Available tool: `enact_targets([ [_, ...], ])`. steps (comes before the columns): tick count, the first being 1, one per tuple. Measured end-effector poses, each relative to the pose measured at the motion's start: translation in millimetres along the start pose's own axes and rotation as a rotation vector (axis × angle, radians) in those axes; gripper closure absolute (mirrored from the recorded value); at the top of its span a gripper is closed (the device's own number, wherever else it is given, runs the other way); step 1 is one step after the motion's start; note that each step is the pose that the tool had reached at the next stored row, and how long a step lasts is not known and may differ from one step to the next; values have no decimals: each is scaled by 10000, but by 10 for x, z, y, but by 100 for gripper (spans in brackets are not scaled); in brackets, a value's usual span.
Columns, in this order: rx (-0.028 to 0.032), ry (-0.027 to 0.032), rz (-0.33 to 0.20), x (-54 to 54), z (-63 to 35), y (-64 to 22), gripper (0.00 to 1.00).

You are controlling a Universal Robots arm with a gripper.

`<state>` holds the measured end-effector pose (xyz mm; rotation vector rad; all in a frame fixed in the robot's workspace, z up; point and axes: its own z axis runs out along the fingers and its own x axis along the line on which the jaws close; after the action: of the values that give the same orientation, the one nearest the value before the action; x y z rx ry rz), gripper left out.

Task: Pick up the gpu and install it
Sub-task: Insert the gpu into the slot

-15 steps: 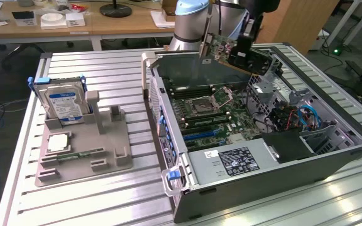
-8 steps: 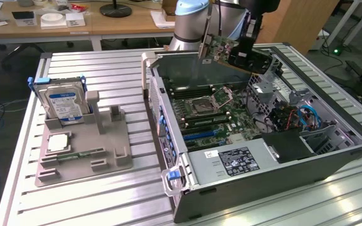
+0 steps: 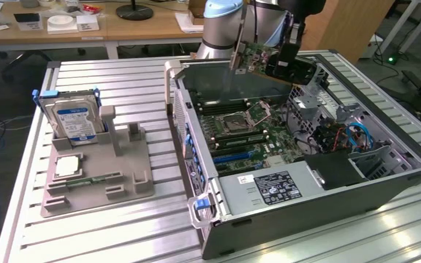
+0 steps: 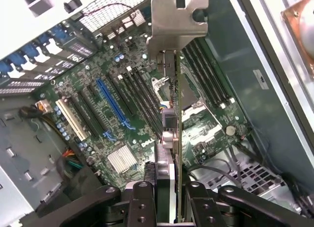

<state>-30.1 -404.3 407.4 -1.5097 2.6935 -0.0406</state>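
Wrist view first: closest to the lens, the gripper [image 4: 169, 190] is seen with its black fingers [image 4: 142, 200] pressed in on either side of the gpu [image 4: 171, 104], so the jaws are clamped on the card. The card is seen edge-on, and its silver-grey bracket [image 4: 177, 21] is carried at the end away from the fingers. Beyond the card the motherboard [image 4: 98, 124] is spread out, with a long blue slot [image 4: 114, 102], a white slot [image 4: 73, 120], a finned heatsink [image 4: 121, 158] and the processor socket [image 4: 201, 124] on it.

From the exterior view, the slatted metal table [image 3: 123, 241] is met nearest, and the open computer case [image 3: 328, 208] is laid on its side on it, with the labelled power supply [image 3: 269, 189] at the near end. On the exterior view's left a grey holder [image 3: 101, 181] is set, in which a hard drive [image 3: 75, 120] with a blue label is stood upright and a narrow memory stick [image 3: 90, 179] is laid flat. Farther back, the gpu [image 3: 253, 57] is held in the air over the far edge of the case, apart from the board below, and is gripped by the gripper [image 3: 287, 55] beside the pale arm [image 3: 221, 22]. A wooden desk [image 3: 123, 27] is seen behind.
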Motion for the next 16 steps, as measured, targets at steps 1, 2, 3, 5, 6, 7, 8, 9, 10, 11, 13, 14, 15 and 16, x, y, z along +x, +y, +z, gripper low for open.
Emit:
enact_targets([
  [1,-4,-6,-111,0,0,0,72],
  [2,-8,-11,-232,0,0,0,72],
  [3,-12,-17,-342,1,0,0,72],
  [5,-19,-28,-546,2,0,-1,72],
  [6,-22,-32,-640,3,0,-1,72],
  [7,-25,-37,-735,3,0,-2,72],
  [8,-29,-42,-841,4,0,-2,72],
  [9,-32,-47,-941,4,0,-2,72],
  [10,-35,-51,-1040,5,0,-3,72],
  [11,-39,-56,-1138,5,0,-3,72],
  [13,-46,-67,-1340,6,0,-4,72],
  [14,-50,-71,-1446,7,0,-4,72],
  [15,-53,-76,-1560,7,0,-4,72],
  [16,-57,-83,-1685,7,0,-4,72],
])
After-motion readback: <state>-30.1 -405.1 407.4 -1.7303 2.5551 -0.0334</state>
